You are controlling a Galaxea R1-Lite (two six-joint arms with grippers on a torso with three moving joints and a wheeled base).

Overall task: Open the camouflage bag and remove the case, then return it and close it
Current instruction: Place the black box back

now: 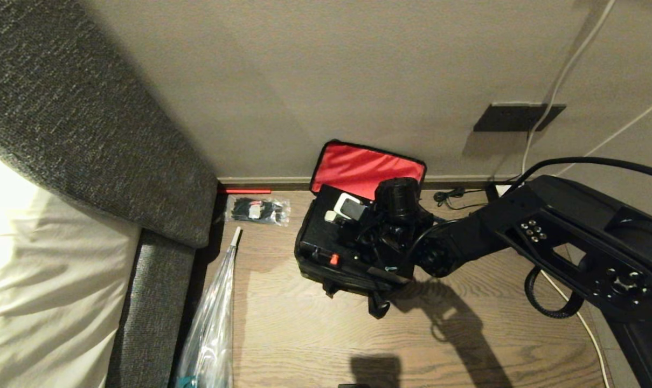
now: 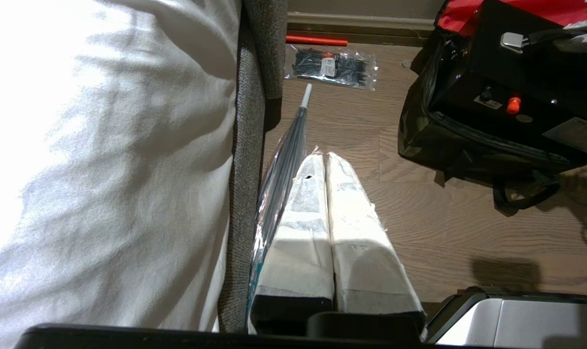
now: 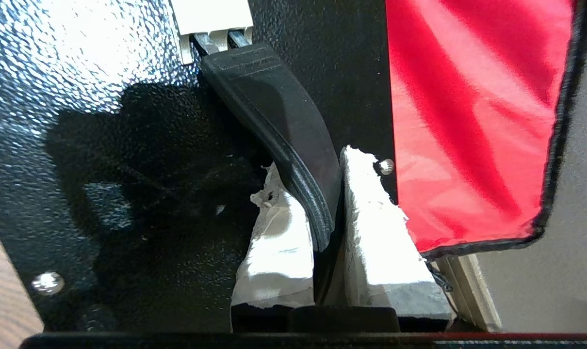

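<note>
- Right gripper [image 3: 322,213] was found clamped on the strap handle [image 3: 279,116] of the case [image 1: 326,231], which sat in the open camouflage bag [image 1: 312,269] by the wall
- Left gripper [image 2: 328,194] was parked, fingers together, empty
- Risk judged: handle could slip from the taped pads; case could snag the bag's rim and drag it

1 camo bag [image 1: 326,269] | 1 case [image 1: 326,237] | 1 packet [image 1: 257,210] | 1 umbrella [image 1: 210,323]
</note>
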